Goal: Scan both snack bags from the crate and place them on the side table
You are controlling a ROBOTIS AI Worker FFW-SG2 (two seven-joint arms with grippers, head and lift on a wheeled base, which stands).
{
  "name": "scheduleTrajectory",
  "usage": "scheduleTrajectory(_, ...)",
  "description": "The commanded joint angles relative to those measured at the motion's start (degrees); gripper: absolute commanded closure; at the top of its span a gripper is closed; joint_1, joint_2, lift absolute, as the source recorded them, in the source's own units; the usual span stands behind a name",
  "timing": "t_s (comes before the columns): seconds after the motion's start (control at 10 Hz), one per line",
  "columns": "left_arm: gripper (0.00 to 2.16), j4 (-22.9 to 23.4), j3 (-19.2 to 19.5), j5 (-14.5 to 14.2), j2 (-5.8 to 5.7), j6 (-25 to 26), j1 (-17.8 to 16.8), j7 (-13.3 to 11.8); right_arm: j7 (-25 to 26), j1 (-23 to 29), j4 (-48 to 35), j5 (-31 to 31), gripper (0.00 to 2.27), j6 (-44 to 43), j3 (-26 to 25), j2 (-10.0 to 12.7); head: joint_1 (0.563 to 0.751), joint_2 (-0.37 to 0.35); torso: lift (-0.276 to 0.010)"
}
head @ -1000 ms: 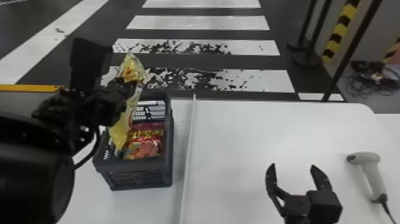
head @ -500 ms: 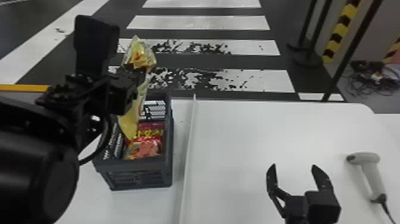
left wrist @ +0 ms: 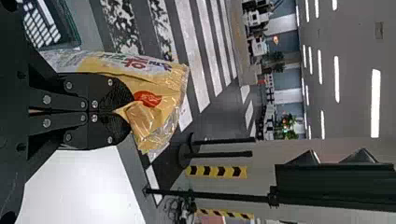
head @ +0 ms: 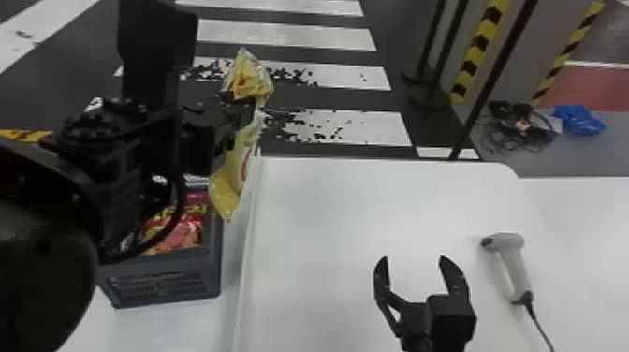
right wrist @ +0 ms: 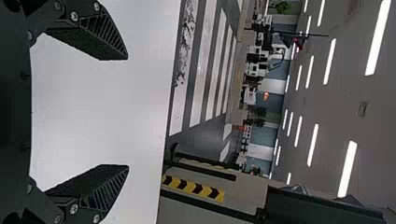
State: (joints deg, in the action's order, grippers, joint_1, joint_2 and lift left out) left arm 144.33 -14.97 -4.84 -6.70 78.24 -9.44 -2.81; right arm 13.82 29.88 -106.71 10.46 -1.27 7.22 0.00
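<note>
The left pincer is holding the yellow snack bag, with its two black fingers squeezed in tight on it. The bag hangs up in the air over on the left, and its low end is by the far right corner of the grey crate. One end of the bag pokes out past the fingers (it is all crinkly and shiny there). A red snack bag lies inside the crate.

The right pincer is wide and has nothing in it. It is over the near part of the big white table, to the right of the crate. The grey scanner lies on the right, near that pincer but not touching it, and its black cord runs to the near side.
</note>
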Motion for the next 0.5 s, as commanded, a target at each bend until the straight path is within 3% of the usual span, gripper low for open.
scheduleTrajectory(0.0,2.14,0.16,-0.32,-3.95,0.90,0.29,0.47,0.00,0.24,0.00,0.02,0.00,0.17,0.00,-0.45,0.05,0.695,-0.126,-0.095)
scheduleTrajectory(0.1,2.14,0.07,0.12,-7.56,1.16,-0.06,1.44,0.00,0.94,-0.35,0.02,0.00,0.17,-0.18,-1.25,0.05,0.695,-0.140,-0.095)
scheduleTrajectory(0.3,2.14,-0.72,1.35,-11.60,0.81,-1.11,3.02,0.00,2.00,-1.14,-0.78,0.09,0.17,-2.11,-4.06,0.05,0.695,-0.202,-0.095)
scheduleTrajectory(0.4,2.14,-2.74,3.81,-17.84,0.46,-3.40,4.07,-0.18,2.17,-1.50,-1.13,0.00,0.17,-2.64,-5.46,0.05,0.695,-0.229,-0.095)
